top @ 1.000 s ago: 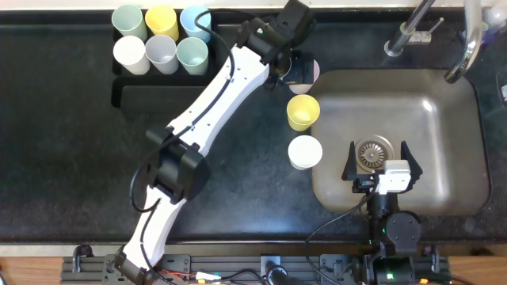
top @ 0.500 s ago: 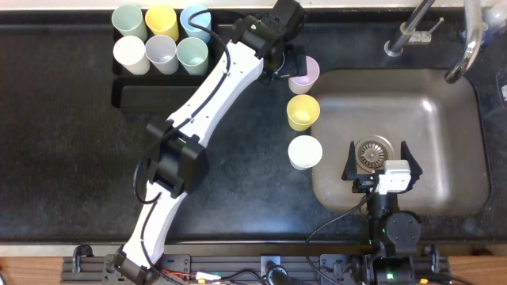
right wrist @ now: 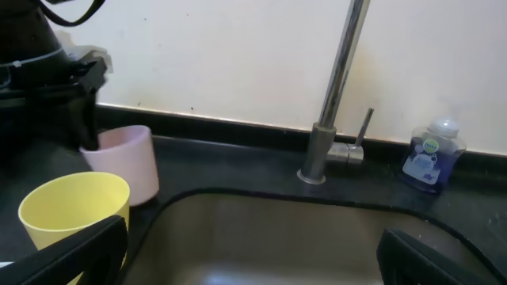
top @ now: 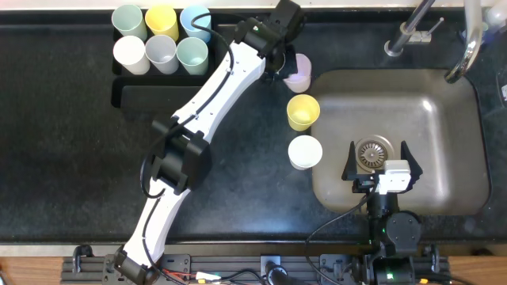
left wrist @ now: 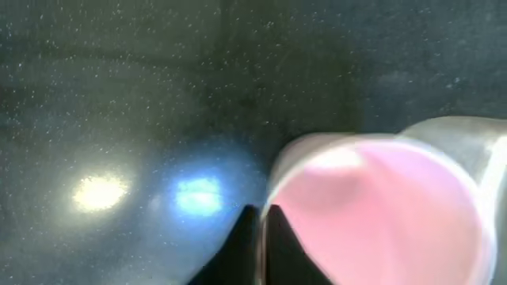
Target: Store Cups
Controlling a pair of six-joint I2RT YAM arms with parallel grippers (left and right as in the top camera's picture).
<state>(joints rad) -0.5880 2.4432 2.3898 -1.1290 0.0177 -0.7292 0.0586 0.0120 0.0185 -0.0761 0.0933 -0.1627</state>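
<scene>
Our left gripper (left wrist: 260, 223) has its two fingers (left wrist: 283, 255) pressed close together on the rim of the pale pink plastic cup (top: 299, 74), pinching its wall. We cannot tell whether the cup rests on the black speckled worktop (top: 63, 174) or hangs just above it. It is at the far-left corner of the stainless steel sink (top: 444, 119). Just nearer to us stands a yellow plastic cup (top: 303, 112), and nearer again a white plastic cup (top: 305, 151), both upright along the sink's left rim. Far to the left, a black rectangular tray (top: 158, 93) holds six upright cups in two rows. Our right gripper (top: 382, 161) hangs over the sink by the round drain (top: 373, 150), its fingers spread wide with nothing between them. A chrome tap (right wrist: 337, 87) rises at the sink's far edge, and a blue soap bottle (right wrist: 432, 154) is to its right.
</scene>
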